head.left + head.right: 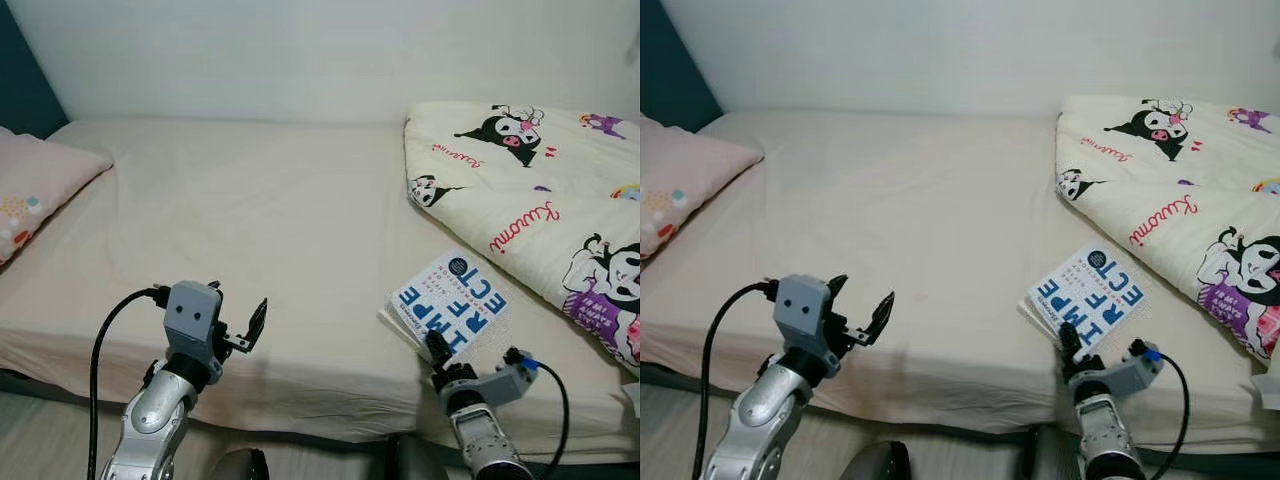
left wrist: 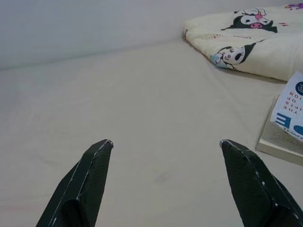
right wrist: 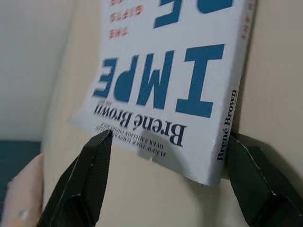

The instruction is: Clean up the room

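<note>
A white book with big blue letters lies flat on the cream bed, near its front right edge and beside a cartoon-print quilt. My right gripper is at the book's near corner. In the right wrist view the book has that corner between the two spread fingers, one fingertip close against its spine. The gripper is open, not clamped. My left gripper hovers open over the bed's front edge to the left, with nothing between its fingers.
A pink pillow lies at the bed's far left. The folded quilt covers the right side. A pale wall runs behind the bed. A strip of floor shows below the mattress edge.
</note>
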Controlling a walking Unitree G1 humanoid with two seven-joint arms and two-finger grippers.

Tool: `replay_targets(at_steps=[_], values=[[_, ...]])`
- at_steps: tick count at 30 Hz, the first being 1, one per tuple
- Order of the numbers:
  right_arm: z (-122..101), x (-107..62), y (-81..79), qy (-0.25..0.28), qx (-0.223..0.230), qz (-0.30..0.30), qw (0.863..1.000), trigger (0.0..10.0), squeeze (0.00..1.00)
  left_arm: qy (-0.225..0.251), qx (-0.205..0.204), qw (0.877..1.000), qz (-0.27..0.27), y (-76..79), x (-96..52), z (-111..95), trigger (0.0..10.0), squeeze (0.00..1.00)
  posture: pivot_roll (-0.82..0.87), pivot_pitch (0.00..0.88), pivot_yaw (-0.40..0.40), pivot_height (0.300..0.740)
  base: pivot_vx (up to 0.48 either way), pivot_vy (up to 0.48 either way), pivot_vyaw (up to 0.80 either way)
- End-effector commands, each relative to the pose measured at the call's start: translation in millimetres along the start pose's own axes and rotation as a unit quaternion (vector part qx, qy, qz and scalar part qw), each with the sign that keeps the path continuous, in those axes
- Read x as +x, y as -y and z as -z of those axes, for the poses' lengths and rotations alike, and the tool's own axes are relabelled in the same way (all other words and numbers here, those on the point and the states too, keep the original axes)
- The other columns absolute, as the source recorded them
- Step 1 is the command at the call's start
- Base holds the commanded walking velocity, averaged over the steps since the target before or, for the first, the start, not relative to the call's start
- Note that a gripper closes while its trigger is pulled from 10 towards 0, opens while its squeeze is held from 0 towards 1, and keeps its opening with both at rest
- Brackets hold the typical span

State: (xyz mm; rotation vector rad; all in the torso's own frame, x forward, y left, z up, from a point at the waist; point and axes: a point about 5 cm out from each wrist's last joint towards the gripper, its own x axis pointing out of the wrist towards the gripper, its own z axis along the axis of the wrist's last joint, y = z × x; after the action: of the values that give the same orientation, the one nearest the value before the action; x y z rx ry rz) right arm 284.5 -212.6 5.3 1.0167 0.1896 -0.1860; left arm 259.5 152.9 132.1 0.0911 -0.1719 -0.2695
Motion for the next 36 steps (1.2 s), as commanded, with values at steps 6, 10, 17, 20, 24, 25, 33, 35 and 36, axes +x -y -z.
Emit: replay_targets(at_steps=[6, 10, 17, 20, 24, 25, 33, 35, 36], values=[[5, -2.9, 1.6, 0.013, 0.015, -0.006, 1.000, 0.6, 0.00, -0.004, 0.005, 1.000, -0.005, -0.2, -1.4, 1, 10.0, 0.00, 0.08, 0.108, 0.019, 0.596, 0.000, 0.000, 0.00], [3, -4.3, 4.2, 0.019, 0.017, -0.007, 1.000, 0.0, 0.00, -0.002, 0.006, 1.000, -0.006, -0.7, -0.7, 0, 10.0, 0.00, 0.08, 0.108, 0.023, 0.596, 0.000, 0.000, 0.00], [2, -4.0, 3.7, 0.024, 0.013, -0.010, 1.000, 0.0, 0.00, 0.001, 0.010, 1.000, -0.006, -0.3, 1.2, 0, 10.0, 0.00, 0.08, 0.095, 0.025, 0.596, 0.000, 0.000, 0.00], [2, -3.6, 3.0, 0.024, 0.010, -0.012, 1.000, 0.0, 0.00, 0.001, 0.011, 1.000, -0.005, -0.4, 1.6, 0, 10.0, 0.00, 0.08, 0.093, 0.025, 0.596, 0.000, 0.000, 0.00], [0, 3.1, -13.0, 0.020, -0.029, -0.049, 0.998, 0.0, 0.00, 0.006, 0.011, 1.000, -0.014, -3.0, 6.3, 0, 10.0, 0.00, 0.07, 0.074, 0.021, 0.596, 0.000, 0.000, 0.00], [1, 7.1, -26.5, 0.012, -0.055, -0.084, 0.995, 0.0, 0.00, 0.008, 0.006, 1.000, -0.022, -4.3, 8.7, -1, 10.0, 0.00, 0.06, 0.064, 0.020, 0.596, 0.000, 0.000, 0.00], [6, 12.7, -101.5, -0.010, -0.217, -0.251, 0.943, 0.0, 0.00, -0.019, -0.023, 0.995, -0.097, -20.8, 19.3, 7, 10.0, 0.00, 0.03, 0.023, 0.016, 0.596, 0.000, 0.000, 0.00], [5, 11.5, -110.9, 0.000, -0.267, -0.265, 0.927, 0.0, 0.00, -0.033, -0.029, 0.993, -0.109, -23.6, 21.2, 11, 10.0, 0.00, 0.03, 0.019, 0.015, 0.596, 0.000, 0.000, 0.00], [4, 10.5, -118.6, 0.016, -0.315, -0.271, 0.909, 10.0, 0.00, -0.038, -0.027, 0.992, -0.119, -25.9, 22.5, 13, 10.0, 0.00, 0.02, 0.012, 0.014, 0.596, 0.000, 0.000, 0.00]])
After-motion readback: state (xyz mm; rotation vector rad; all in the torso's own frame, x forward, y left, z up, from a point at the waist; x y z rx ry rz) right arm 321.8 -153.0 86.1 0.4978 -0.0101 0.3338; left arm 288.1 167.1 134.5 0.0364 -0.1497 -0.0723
